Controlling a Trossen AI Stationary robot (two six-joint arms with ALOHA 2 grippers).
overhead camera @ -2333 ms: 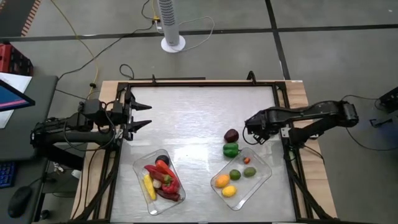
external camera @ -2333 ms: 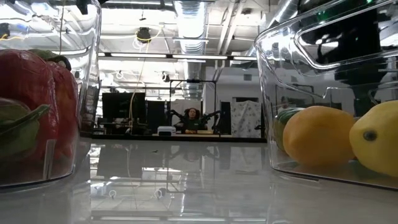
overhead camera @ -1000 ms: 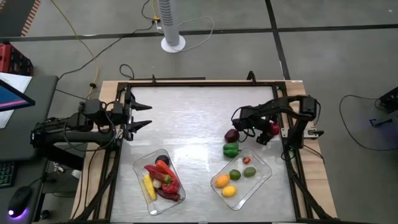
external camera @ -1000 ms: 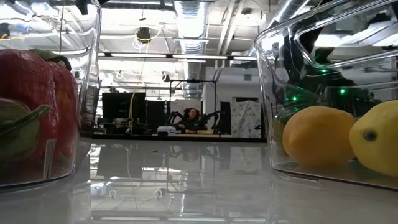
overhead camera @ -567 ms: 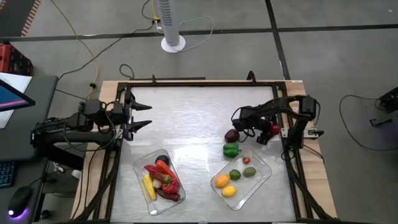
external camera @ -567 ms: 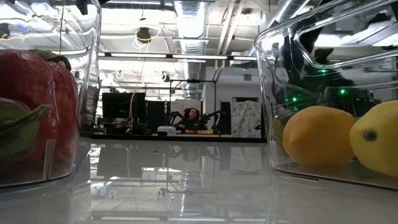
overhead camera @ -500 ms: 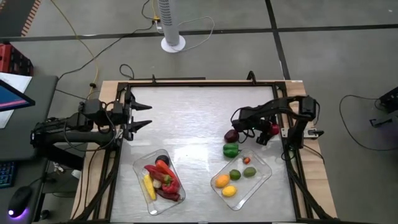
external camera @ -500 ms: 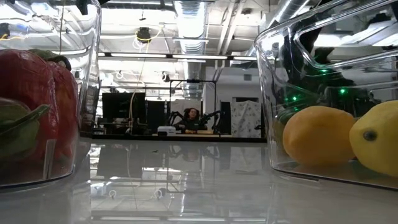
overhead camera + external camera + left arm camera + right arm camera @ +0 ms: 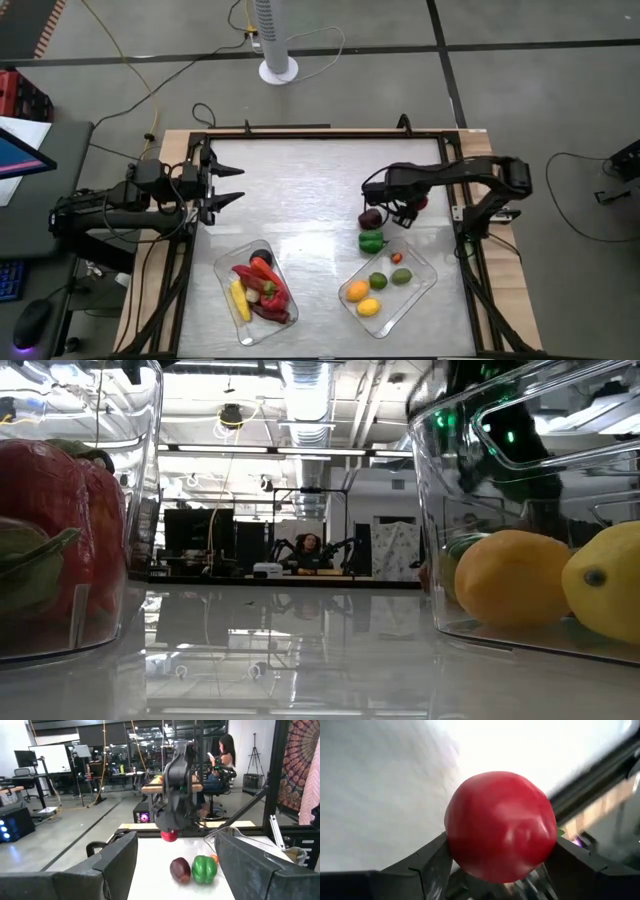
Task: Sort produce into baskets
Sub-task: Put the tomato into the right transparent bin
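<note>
My right gripper point(image 9: 414, 208) hangs over the table's right half, shut on a round red piece of produce point(image 9: 500, 825). The left wrist view shows that piece point(image 9: 170, 836) under the down-slanting fingers. A dark purple piece point(image 9: 371, 218) and a green pepper point(image 9: 372, 240) lie on the table just left of it. The right clear basket point(image 9: 425, 272) holds orange, yellow and green pieces. The left basket point(image 9: 225, 275) holds red chillies and yellow corn. My left gripper point(image 9: 230, 185) waits open at the table's left edge. My right gripper pinches the round red piece between its two fingers, one on each of two opposite sides point(image 9: 454, 845). The fingers come from above, slanting down. The piece point(image 9: 170, 836) hangs at the fingertips, lifted clear of the table.
A black frame rail point(image 9: 330, 132) runs around the table. Bare tabletop point(image 9: 300, 190) lies between the two arms and behind the baskets. A person point(image 9: 224, 750) sits in the room beyond the table. A white fan base point(image 9: 278, 70) stands on the floor behind it.
My right gripper has moved a little toward the table's left edge with the red piece, which is now held clear above the spot beside the purple piece. The arm's elbow has swung outward, toward the table's right.
</note>
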